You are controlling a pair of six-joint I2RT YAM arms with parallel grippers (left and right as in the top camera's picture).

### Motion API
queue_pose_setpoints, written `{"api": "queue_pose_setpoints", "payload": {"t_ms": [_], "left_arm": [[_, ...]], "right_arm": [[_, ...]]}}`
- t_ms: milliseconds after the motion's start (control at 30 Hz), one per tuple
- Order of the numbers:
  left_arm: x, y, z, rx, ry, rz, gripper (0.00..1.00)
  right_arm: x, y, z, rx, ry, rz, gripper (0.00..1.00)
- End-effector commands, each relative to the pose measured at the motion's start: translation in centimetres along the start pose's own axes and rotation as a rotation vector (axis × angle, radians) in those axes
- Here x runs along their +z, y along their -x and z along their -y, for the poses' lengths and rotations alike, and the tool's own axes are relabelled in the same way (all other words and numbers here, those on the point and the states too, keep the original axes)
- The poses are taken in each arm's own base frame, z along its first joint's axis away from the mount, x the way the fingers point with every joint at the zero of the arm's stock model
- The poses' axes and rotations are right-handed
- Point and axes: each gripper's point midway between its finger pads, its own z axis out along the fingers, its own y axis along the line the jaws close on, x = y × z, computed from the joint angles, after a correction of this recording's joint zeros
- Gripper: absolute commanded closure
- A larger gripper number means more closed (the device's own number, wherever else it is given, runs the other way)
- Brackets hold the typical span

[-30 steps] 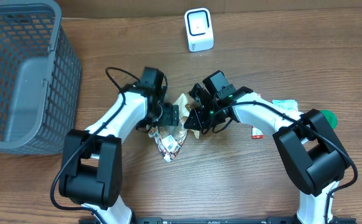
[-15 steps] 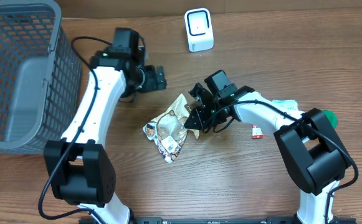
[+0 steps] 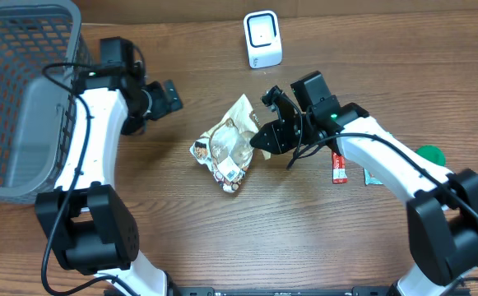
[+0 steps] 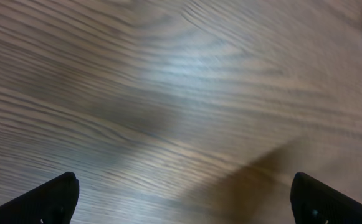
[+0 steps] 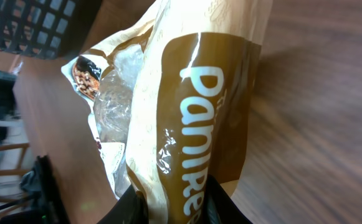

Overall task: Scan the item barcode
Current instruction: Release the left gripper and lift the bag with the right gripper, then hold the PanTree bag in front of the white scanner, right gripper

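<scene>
The scan is judged not yet done. The right gripper (image 3: 265,136) has its jaws clamped on one edge of the snack bag (image 3: 226,150), which sits over the middle of the desk (image 3: 222,247). That puts it in front of the white scanner (image 3: 262,39) but apart from it, and not turned toward its window. Whether the bag rests on the desk or hangs just above it cannot be told.

The left gripper (image 3: 171,96) hovers beside the grey basket (image 3: 25,99) with its jaws wide apart and nothing in them.

What seems left is to find the barcode, carry the bag up to the scanner and face the code to it.

In the right wrist view, a brown band on the bag carries white letters reading "Panire", and the jaws hide any further letters. A pale patch near the bag's lower end may hold the barcode, but it is too small to tell.
</scene>
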Motion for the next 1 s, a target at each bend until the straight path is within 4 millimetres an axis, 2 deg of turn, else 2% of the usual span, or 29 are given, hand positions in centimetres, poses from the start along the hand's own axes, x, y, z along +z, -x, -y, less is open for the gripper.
{"api": "queue_pose_setpoints", "payload": {"t_ms": [0, 133, 367, 500, 667, 833, 967], "left_arm": [[-0.7, 1.8, -1.9, -0.057, 0.046, 0.058, 0.00], [-0.8, 2.5, -3.2, -0.030, 0.092, 0.084, 0.00], [-0.8, 2.8, -3.0, 0.202, 0.099, 0.086, 0.00], [-0.8, 2.8, -3.0, 0.202, 0.099, 0.087, 0.00], [-0.8, 2.8, -3.0, 0.202, 0.099, 0.087, 0.00], [-0.8, 2.8, -3.0, 0.202, 0.099, 0.087, 0.00], [-0.8, 2.8, -3.0, 0.202, 0.099, 0.087, 0.00]], "right_arm": [[-2.4, 2.2, -0.7, -0.120, -0.075, 0.086, 0.96], [-4.6, 4.0, -0.8, -0.204, -0.168, 0.164, 0.96], [-7.4, 6.7, -1.8, -0.358, -0.245, 0.279, 0.96], [-8.7, 9.1, -2.4, -0.416, -0.275, 0.383, 0.96], [-10.6, 12.9, -4.2, -0.645, -0.314, 0.540, 0.96], [-14.2, 17.2, -5.7, -0.845, -0.456, 0.750, 0.96], [-18.1, 20.1, -6.6, -0.901, -0.598, 0.929, 0.96]]}}
